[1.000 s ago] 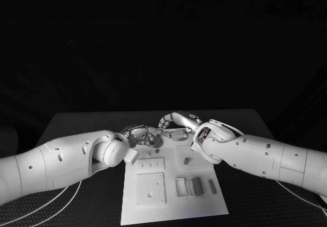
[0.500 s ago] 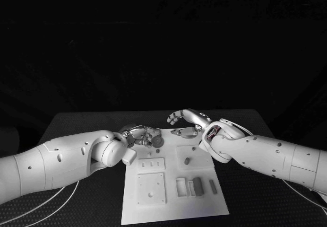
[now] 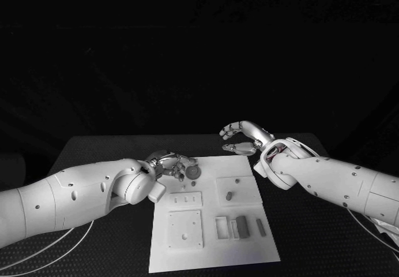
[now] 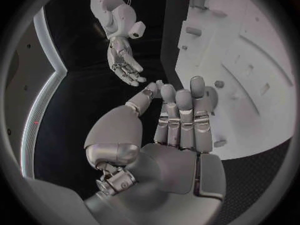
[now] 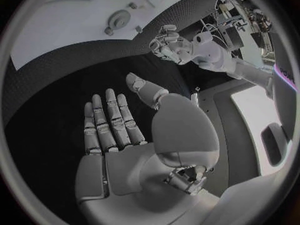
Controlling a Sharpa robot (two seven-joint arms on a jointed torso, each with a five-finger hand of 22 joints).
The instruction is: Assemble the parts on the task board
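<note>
White board: the flat white task board (image 3: 212,231) lies mid-table on the black woven table (image 3: 100,150)
Left hand: the silver left hand (image 3: 170,166) hangs over the board's far left corner, fingers curled beside a small round grey disc part (image 3: 193,171); whether it grips the disc is unclear
Right hand: the silver right hand (image 3: 243,137) is raised beyond the board's far right corner, fingers spread, holding nothing
Other parts: a grey rectangular block (image 3: 242,227) stands near the board's right side, a small grey peg (image 3: 229,196) beyond it

The left hand (image 3: 172,166) crowds the task board's (image 3: 208,254) far left corner beside a round part (image 3: 193,171). The right hand (image 3: 241,138) hangs beyond the far right corner, leaving the near board unobstructed.
</note>
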